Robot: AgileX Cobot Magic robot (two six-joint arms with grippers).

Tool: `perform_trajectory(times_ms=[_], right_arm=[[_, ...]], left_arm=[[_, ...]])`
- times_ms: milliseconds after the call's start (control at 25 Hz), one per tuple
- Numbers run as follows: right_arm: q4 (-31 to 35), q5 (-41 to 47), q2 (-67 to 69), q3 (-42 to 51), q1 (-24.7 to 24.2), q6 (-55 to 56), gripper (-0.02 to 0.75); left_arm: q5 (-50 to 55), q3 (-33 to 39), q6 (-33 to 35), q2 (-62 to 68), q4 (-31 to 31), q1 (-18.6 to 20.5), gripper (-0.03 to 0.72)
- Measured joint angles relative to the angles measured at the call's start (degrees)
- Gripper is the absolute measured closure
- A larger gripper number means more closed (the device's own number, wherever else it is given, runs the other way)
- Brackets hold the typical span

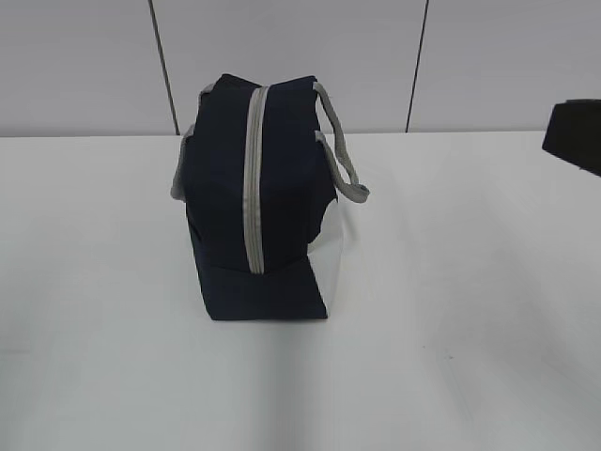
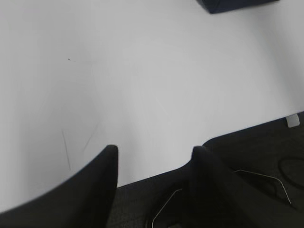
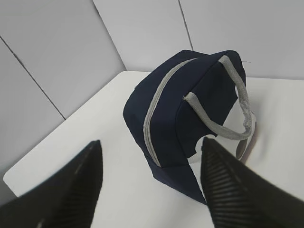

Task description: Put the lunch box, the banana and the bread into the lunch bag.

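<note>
The navy lunch bag [image 1: 282, 216] stands in the middle of the white table, its grey zipper [image 1: 254, 178] running shut over the top and down the near end. Its grey handles [image 1: 343, 160] hang to the sides. My right gripper [image 3: 152, 141] is open and empty, held above the table and looking down at the bag [image 3: 199, 90]. A dark part of the right arm [image 1: 575, 132] shows at the right edge. My left gripper [image 2: 154, 148] is open and empty over the table's front edge; one bag corner [image 2: 237, 4] shows far off. The lunch box, banana and bread are out of view.
The white table [image 1: 470, 329] ends at a grey panelled wall [image 1: 282, 47] behind the bag. In the left wrist view a dark surface [image 2: 247, 190] lies below the table's front edge, with a small white tag [image 2: 293, 120].
</note>
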Motion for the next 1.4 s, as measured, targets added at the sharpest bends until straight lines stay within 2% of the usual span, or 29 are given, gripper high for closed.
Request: perform_trajectory(times_ms=[320, 720, 920, 1280, 1400], right_arm=[[0.0, 1.1, 0.0, 0.0, 0.0, 0.0, 0.260], [1.0, 15.4, 1.7, 0.4, 0.0, -0.7, 0.274], [1.4, 20.4, 4.2, 5.0, 0.0, -2.3, 0.274], [1.5, 22.0, 4.2, 14.0, 0.0, -3.3, 0.278], [1.6, 26.1, 4.2, 14.7, 0.0, -2.6, 0.278]], left_arm=[[0.1, 0.0, -0.1, -7.8, 0.0, 0.0, 0.338], [0.2, 0.0, -0.1, -10.5, -0.5, 0.0, 0.349], [0.2, 0.0, -0.1, -10.5, -0.5, 0.0, 0.372], [0.2, 0.0, -0.1, -10.5, -0.5, 0.0, 0.401], [0.2, 0.0, -0.1, -10.5, -0.5, 0.0, 0.401]])
